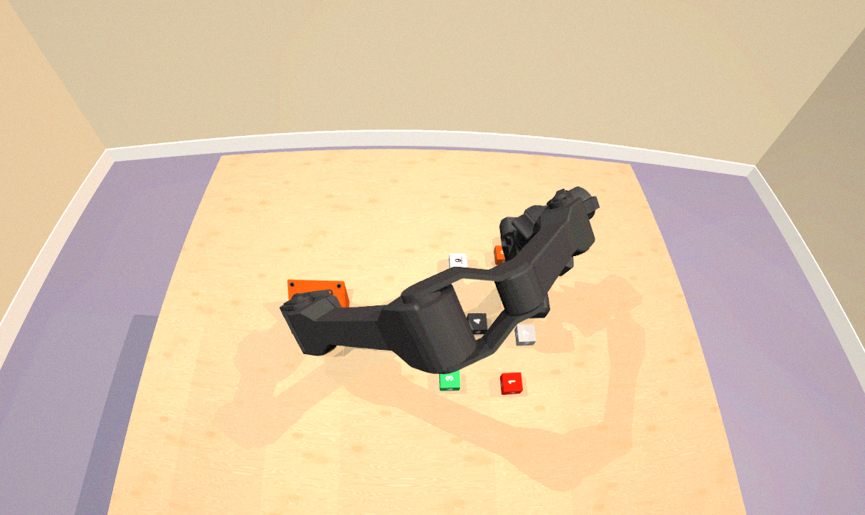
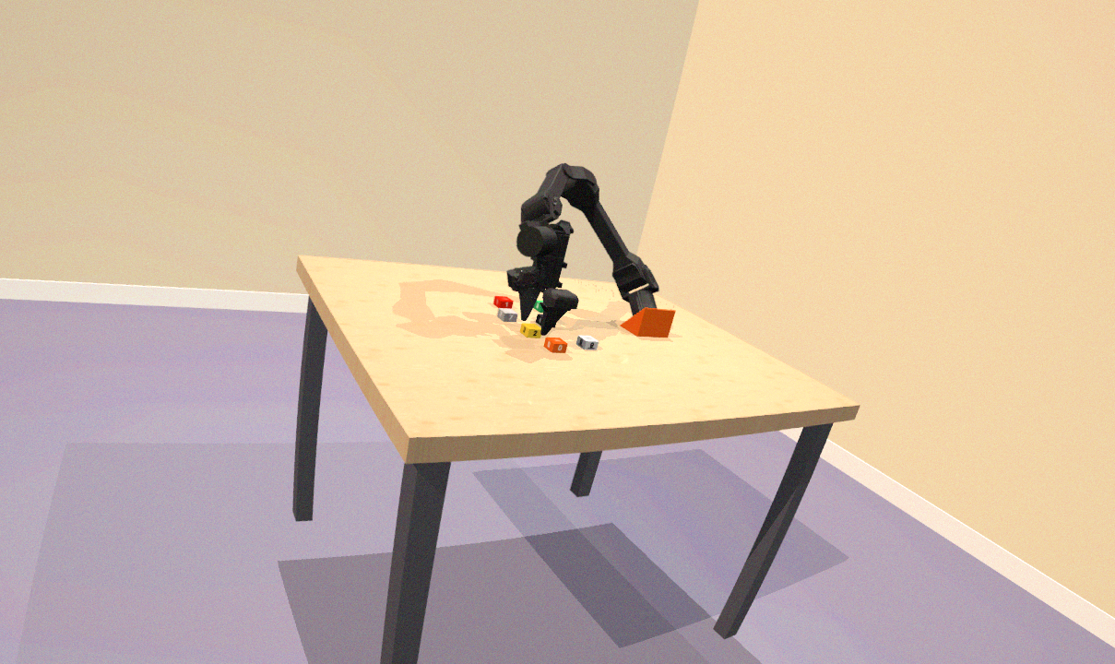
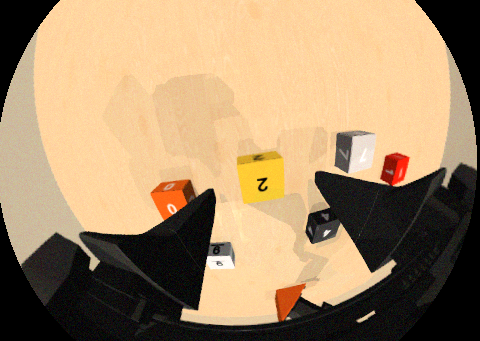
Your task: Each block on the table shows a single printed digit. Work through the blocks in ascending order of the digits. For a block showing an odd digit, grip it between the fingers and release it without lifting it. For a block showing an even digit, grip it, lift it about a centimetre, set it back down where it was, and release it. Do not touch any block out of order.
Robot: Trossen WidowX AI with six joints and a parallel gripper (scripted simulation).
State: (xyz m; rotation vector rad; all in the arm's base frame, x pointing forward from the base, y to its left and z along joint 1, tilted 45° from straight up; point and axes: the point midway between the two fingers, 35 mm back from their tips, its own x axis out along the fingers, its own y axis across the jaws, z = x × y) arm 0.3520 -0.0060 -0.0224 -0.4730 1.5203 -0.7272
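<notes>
Pale wood tabletop (image 1: 333, 211) (image 2: 627, 387) (image 3: 280, 56) lies below; my gripper (image 2: 536, 324) (image 3: 267, 185) is nearly wide open, gripping nothing, above yellow block 2 (image 2: 530, 330) (image 3: 262, 181), likely next: descend, close, lift slightly, replace.

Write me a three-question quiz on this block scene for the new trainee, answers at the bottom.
1. True or false: the claw is shut on the yellow block.

2. Which digit does the grey block show?
a) 4
b) 7
c) 3

3. Fill in the blank: going by its digit and the task's rule, the red block should be gripped and released without being ____.

Key: 1. false; 2. b; 3. lifted
</notes>
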